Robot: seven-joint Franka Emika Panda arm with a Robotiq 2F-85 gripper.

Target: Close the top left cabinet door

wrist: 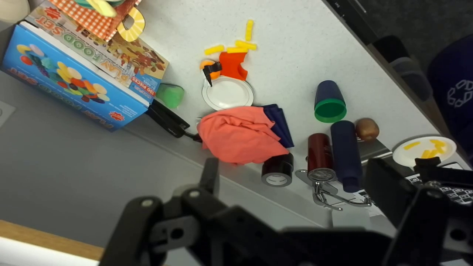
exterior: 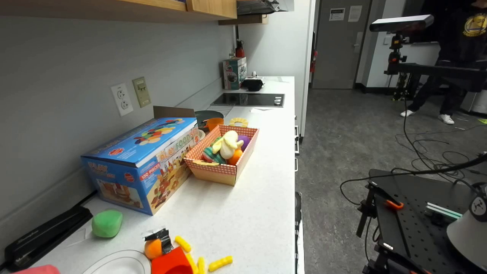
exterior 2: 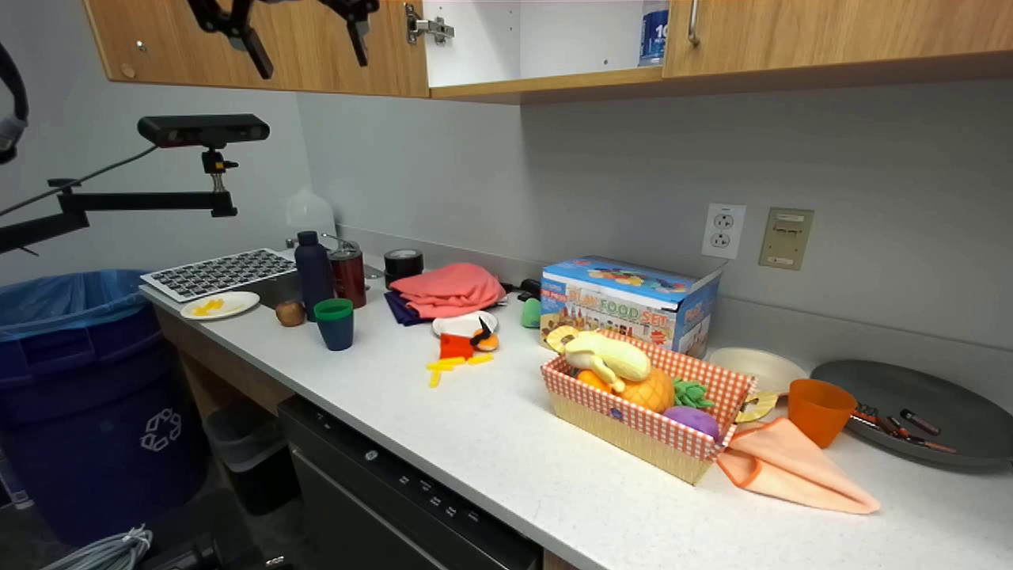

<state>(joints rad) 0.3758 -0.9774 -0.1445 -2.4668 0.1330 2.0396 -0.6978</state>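
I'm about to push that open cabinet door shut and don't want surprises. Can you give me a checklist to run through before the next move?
1. Left cabinet door open, awaiting closing: ok; its hinge shows.
2. Gripper holding nothing: ok; it is open and empty.
3. Gripper against the door: cannot tell; they overlap in an exterior view, but depth is unclear.
4. Mounted camera outside the door's path: cannot tell; it appears lower in an exterior view, depth unclear.
5. Nobody in sight: not ok; a person, partly cut off, stands at the edge of an exterior view.
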